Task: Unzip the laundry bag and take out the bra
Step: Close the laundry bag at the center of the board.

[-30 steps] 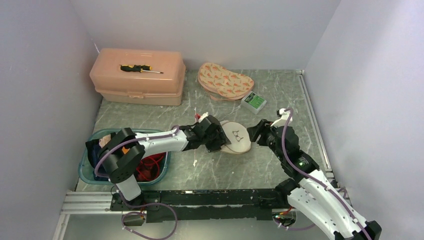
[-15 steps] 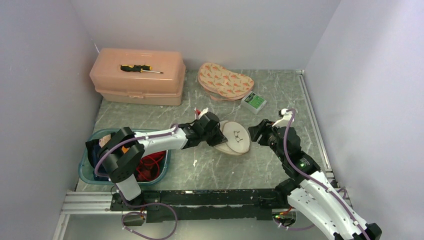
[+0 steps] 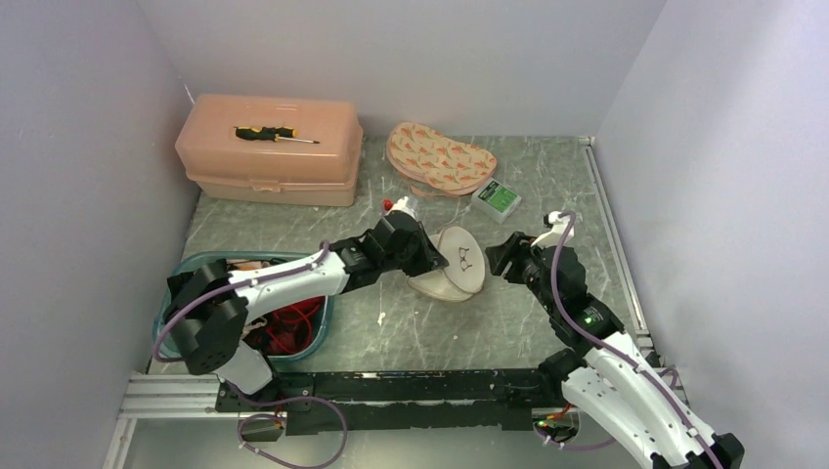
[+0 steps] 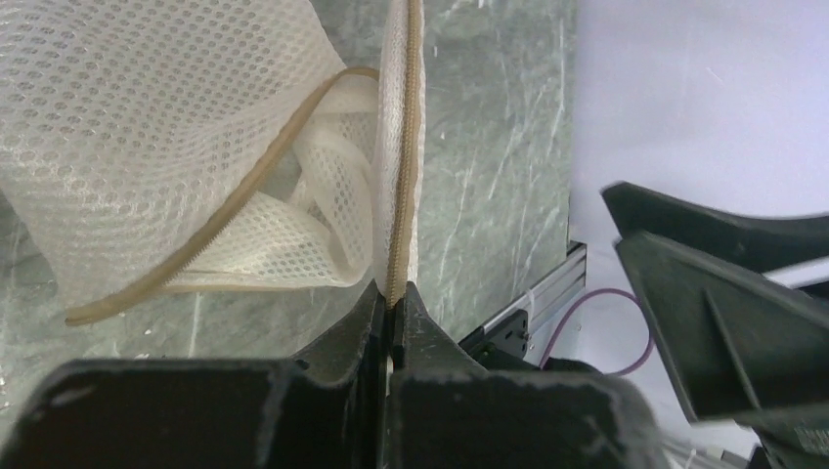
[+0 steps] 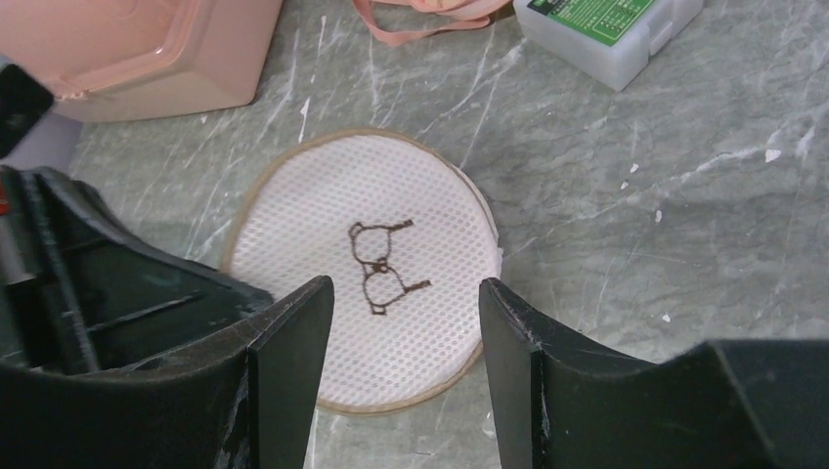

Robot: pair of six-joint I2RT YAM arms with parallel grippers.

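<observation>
**Two-arm status: left jaws clamped on the bag zipper, right jaws spread**

1. Left gripper [image 4: 393, 296]: both fingers [image 4: 362, 327] are pressed together with no gap between them. They pinch the tan zipper [image 4: 403, 147] tape at the rim of the white mesh laundry bag [image 4: 147, 137]. From the pinch point, one zipper line runs straight away from the jaws. A second line curves off to the side, and folded white mesh shows between the two.

2. Right gripper [image 5: 403, 293]: the fingers [image 5: 293, 362] stand apart and hold nothing. The gripper hovers just beside the right edge of the bag. The round bag face and its brown bra-outline emblem [image 5: 379, 274] show in the gap between the fingers.

3. Bag position: it sits mid-table [image 3: 547, 195] between the two grippers. In the top view, the side toward the left gripper is raised and the bag is tilted.

4. Bra [image 3: 298, 320]: a bright red item with thin red strands lies in the teal basket [image 3: 168, 337] at the near left. It is partly hidden under the left arm and well apart from the bag. It is too small here to identify with certainty.

5. Surroundings: a pink storage box [image 3: 269, 161] stands at the far left with a screwdriver [image 3: 274, 134] on its lid. A patterned pouch [image 3: 440, 156] and a small green-labelled box [image 3: 497, 198] lie behind the bag.
</observation>
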